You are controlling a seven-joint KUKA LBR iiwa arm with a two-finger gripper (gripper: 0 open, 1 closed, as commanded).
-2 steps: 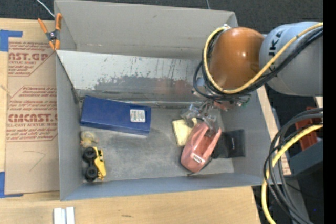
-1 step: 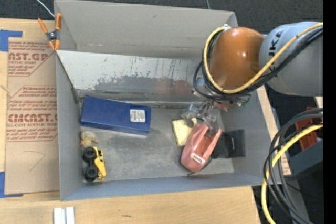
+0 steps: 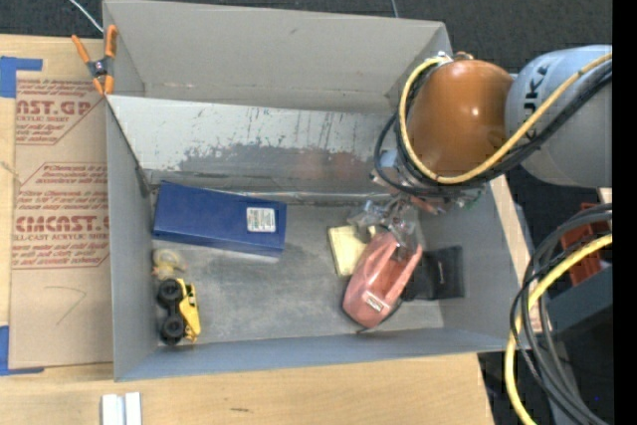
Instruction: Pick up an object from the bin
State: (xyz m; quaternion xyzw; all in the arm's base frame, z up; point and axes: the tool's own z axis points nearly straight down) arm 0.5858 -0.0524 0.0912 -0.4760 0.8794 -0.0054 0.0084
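The claw (image 3: 390,220) was seen low at the right of the bin (image 3: 127,254), just above the upper end of a pink rounded thing (image 3: 376,282). Whether it was released or clenched could not be told. The pink thing was crowded by a pale yellow block (image 3: 343,249) and a black case (image 3: 443,272). A neighbour might therefore be caught, or the rounded body let slip.

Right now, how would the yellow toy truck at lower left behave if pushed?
The yellow toy truck looks small, hard plastic: probably light and stiff. Its black wheels face up, so it seems to lie on its side, likely sliding rather than rolling.
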